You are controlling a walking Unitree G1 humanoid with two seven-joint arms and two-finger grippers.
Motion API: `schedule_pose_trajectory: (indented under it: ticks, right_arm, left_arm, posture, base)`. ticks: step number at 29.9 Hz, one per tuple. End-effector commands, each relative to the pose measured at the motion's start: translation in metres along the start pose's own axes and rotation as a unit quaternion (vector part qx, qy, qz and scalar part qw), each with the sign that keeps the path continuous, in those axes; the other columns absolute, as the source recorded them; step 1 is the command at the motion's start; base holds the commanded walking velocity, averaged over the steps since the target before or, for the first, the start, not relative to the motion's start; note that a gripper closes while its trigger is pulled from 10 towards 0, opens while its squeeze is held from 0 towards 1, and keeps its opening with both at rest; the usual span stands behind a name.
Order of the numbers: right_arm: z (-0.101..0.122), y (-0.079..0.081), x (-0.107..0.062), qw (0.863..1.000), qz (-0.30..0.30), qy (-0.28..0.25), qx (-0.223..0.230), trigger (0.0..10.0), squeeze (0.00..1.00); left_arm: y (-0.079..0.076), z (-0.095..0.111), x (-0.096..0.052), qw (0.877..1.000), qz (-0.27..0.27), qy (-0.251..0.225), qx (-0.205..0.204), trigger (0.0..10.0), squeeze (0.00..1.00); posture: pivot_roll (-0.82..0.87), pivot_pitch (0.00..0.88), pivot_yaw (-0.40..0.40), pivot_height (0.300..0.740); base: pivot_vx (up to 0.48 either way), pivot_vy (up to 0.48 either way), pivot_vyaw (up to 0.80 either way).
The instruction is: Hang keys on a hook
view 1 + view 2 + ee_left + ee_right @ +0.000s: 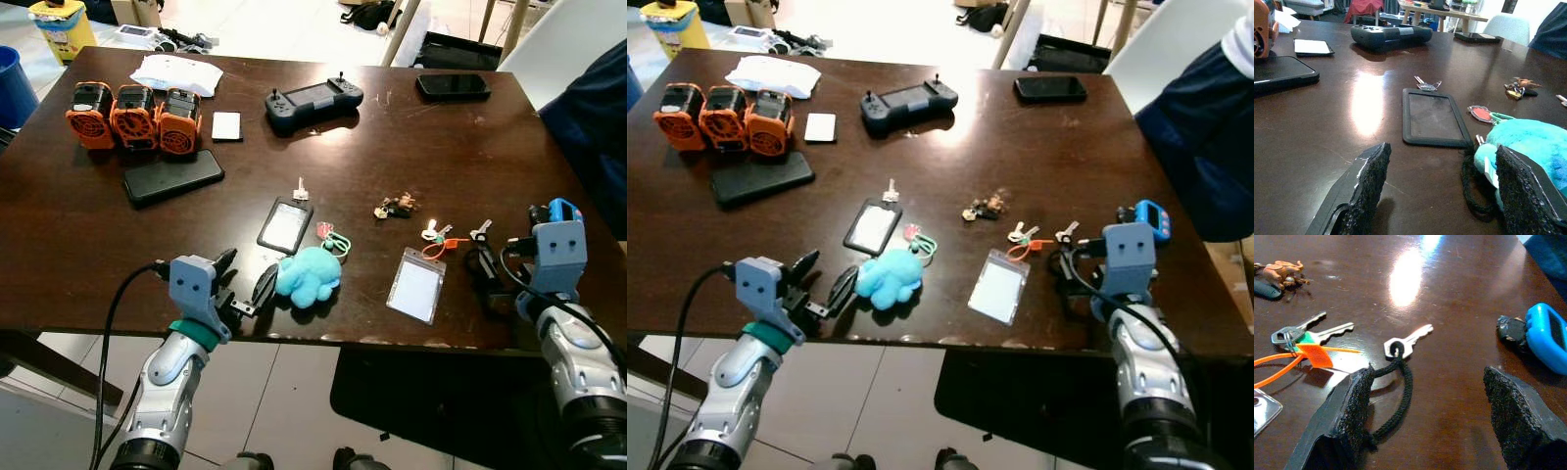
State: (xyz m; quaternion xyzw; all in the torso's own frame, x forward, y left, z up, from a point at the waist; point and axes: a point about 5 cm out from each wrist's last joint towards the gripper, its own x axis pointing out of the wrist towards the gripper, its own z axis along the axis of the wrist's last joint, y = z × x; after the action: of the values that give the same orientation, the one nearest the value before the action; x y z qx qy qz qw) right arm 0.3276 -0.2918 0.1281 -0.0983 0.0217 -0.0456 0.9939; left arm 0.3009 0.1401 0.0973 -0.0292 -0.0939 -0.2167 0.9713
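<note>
A single silver key on a black cord loop [1400, 345] is seen lying flat on the dark brown wooden table [411, 147], just ahead of the right gripper [1425, 406], whose two black padded fingers are held apart with nothing between them. The key's blade is pointed away from the gripper, the cord trailing back against one finger. The right arm is judged the nearer; the left gripper [1444, 191], likewise spread and empty, is set beside a turquoise plush keychain toy [307, 274]. An orange-tagged pair of keys [1308, 340] lies close by. No hook can be made out.
</note>
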Motion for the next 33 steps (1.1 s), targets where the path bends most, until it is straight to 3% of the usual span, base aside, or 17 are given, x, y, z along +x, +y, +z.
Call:
schedule_pose_trajectory:
  ticks: [1,5,18,24,25,26,27,28,33]
  right_arm:
    - [-0.009,0.002,-0.003,1.0,0.0,0.011,0.007,10.0,0.0]
    - [-0.014,0.01,-0.003,1.0,0.011,0.022,0.006,10.0,0.0]
    - [-0.023,0.008,-0.004,0.998,-0.002,0.06,0.009,10.0,0.0]
    - [-0.026,0.02,-0.004,0.996,0.045,0.074,0.011,10.0,0.0]
    - [-0.031,0.023,-0.005,0.994,0.054,0.095,0.006,9.2,0.0]
    - [-0.031,0.023,-0.005,0.994,0.054,0.095,0.006,9.2,0.0]
    - [-0.037,0.023,-0.006,0.992,0.055,0.116,0.001,5.2,0.0]
    - [-0.043,0.021,-0.009,0.989,0.049,0.141,-0.009,0.2,0.0]
    - [-0.056,0.014,-0.015,0.981,0.025,0.19,-0.02,0.0,0.0]
  left_arm:
    - [-0.001,-0.004,-0.005,1.0,-0.001,0.012,-0.001,10.0,0.0]
    - [0.0,-0.003,-0.005,1.0,-0.003,0.014,0.003,10.0,0.0]
    - [-0.002,-0.004,-0.004,1.0,-0.007,0.016,0.004,10.0,0.0]
    - [-0.004,-0.004,-0.002,1.0,-0.008,0.015,0.002,10.0,0.0]
    - [-0.004,-0.004,-0.002,1.0,-0.009,0.015,0.002,10.0,0.0]
    - [-0.004,-0.004,-0.002,1.0,-0.009,0.015,0.002,10.0,0.0]
    - [-0.004,-0.004,-0.002,1.0,-0.009,0.015,0.001,10.0,0.0]
    - [-0.004,-0.004,-0.002,1.0,-0.009,0.015,0.002,10.0,0.0]
    - [-0.003,-0.003,-0.002,1.0,-0.014,0.016,0.008,10.0,0.0]
  posture:
    - [-0.02,0.132,0.049,0.74]
    - [-0.02,0.134,0.051,0.74]
    - [-0.03,0.133,0.048,0.74]
    - [-0.03,0.129,0.046,0.74]
    - [-0.03,0.127,0.046,0.74]
    - [-0.03,0.127,0.046,0.74]
    - [-0.03,0.128,0.047,0.74]
    - [-0.03,0.128,0.047,0.74]
    - [-0.03,0.126,0.051,0.74]
  base:
    - [0.0,0.0,0.0]
    - [0.0,0.0,0.0]
    - [0.0,0.0,0.0]
    - [0.0,0.0,0.0]
    - [0.0,0.0,0.0]
    - [0.0,0.0,0.0]
    - [0.0,0.0,0.0]
    - [0.0,0.0,0.0]
    - [0.0,0.0,0.0]
